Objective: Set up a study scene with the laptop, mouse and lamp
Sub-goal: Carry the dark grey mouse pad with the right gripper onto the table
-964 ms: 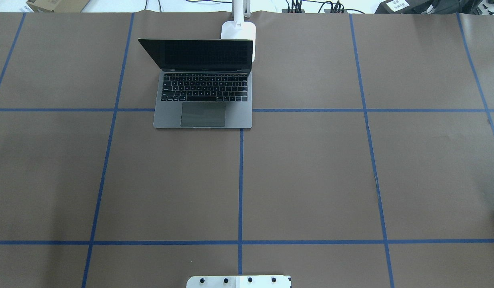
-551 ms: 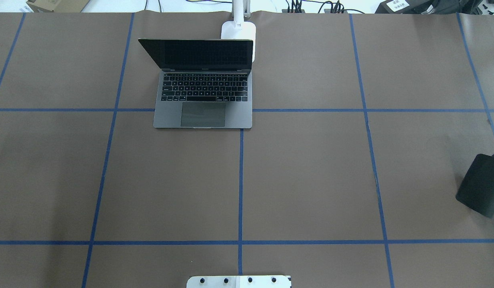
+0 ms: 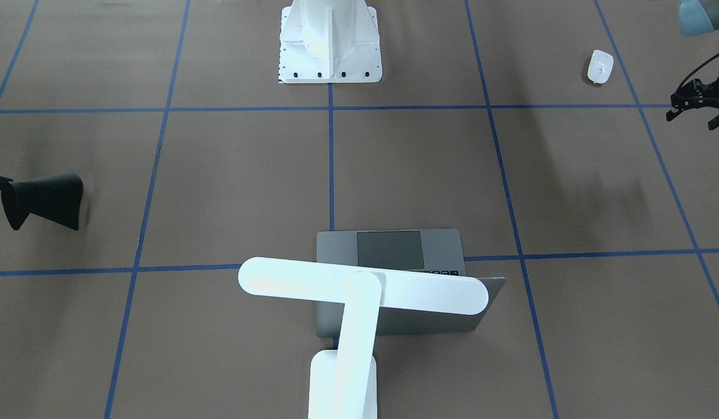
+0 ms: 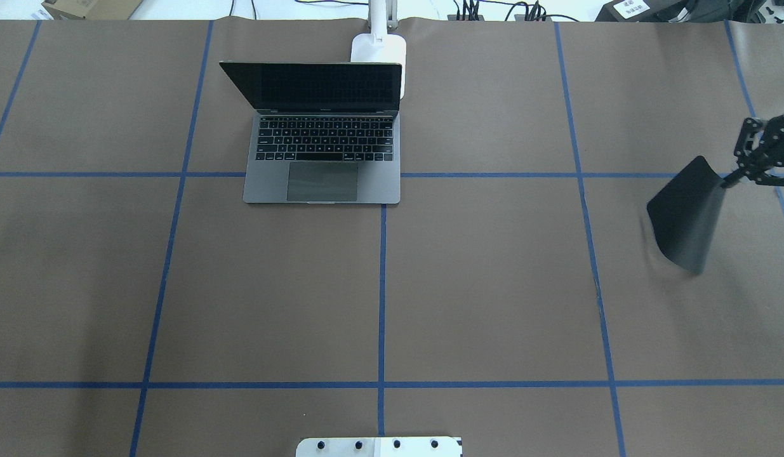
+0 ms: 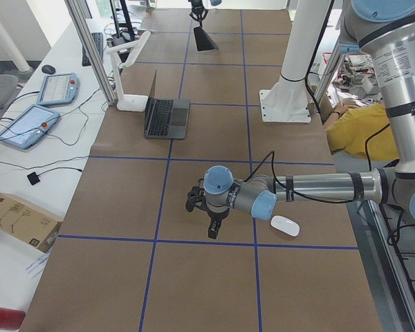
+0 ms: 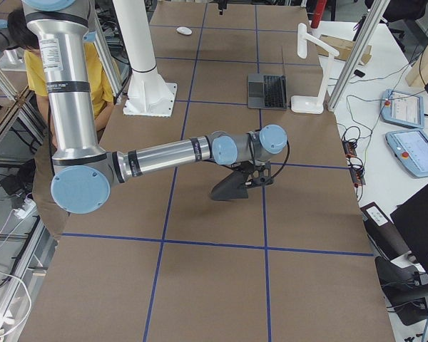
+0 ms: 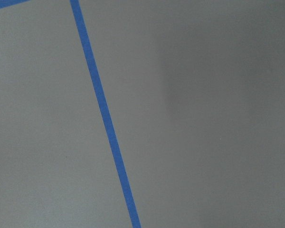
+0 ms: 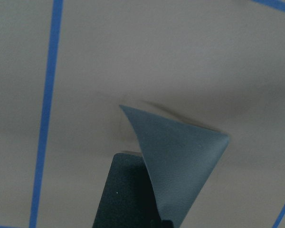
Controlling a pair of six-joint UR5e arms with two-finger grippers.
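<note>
Right gripper (image 4: 729,179): the fingers are clamped on one corner of the black mat (image 4: 684,219). The mat is held up at that corner and droops, curled, toward the brown paper of the table (image 4: 493,285). Whether its low edge touches the paper cannot be told.

Left gripper (image 3: 694,107): it is held above the table on the robot's left. Its fingers are wide apart. Only paper and blue tape (image 7: 104,123) are shown by its wrist view.

Change against the overhead view 0.6 s earlier: the mat is now found farther from the robot's edge and farther in from the right border. The right gripper, then out of view, is now seen. At 1.0 s earlier only a dark sliver was seen at that border. The laptop (image 4: 322,149) and the lamp (image 3: 359,291) are unmoved.

Positions: the laptop is set open on the far side, just left of the centre line. The lamp's base is placed just behind the lid and its bar head is held over the lid. The mouse (image 3: 599,66) is laid near the robot's edge on its left, apart from the left gripper and well apart from the laptop.

Hidden or cut off:
- The mouse is outside the overhead view, and the lamp is cut off there above its base.
- In the front-facing view most keys are covered by the lid and lamp head.
- In the same view both grippers are clipped by the side edges.
- The white pedestal (image 3: 330,52) is cut off at the top there.
</note>
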